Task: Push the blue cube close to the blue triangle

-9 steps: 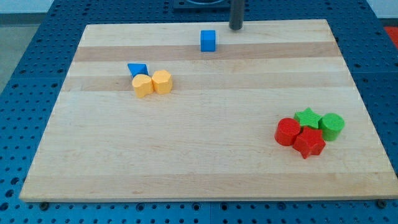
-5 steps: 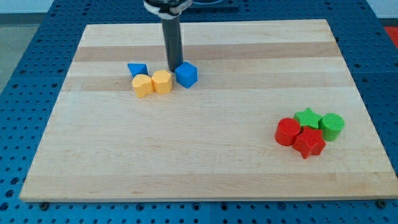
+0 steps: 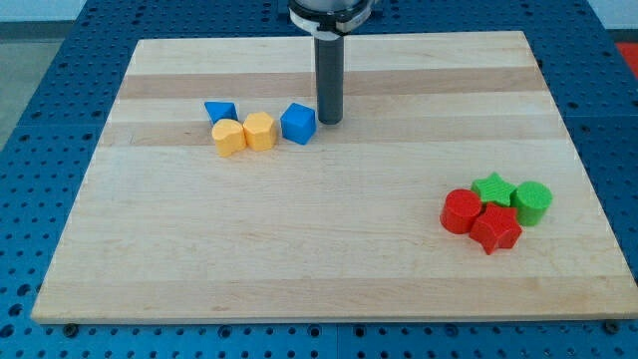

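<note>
My tip point(image 3: 330, 121) sits just right of the blue cube point(image 3: 298, 124); the rod grips nothing. Two yellow blocks point(image 3: 244, 134) stand between cube and blue triangle point(image 3: 220, 111), upper left.

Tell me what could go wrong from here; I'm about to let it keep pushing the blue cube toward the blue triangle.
1. My tip sits at the blue cube's right. A push toward the view's left would likely drive the cube into the yellow blocks, which sit between it and the blue triangle.
2. Those yellow blocks lie against the triangle, so they might shove it away.
3. An off-centre push may spin the cube aside.
</note>
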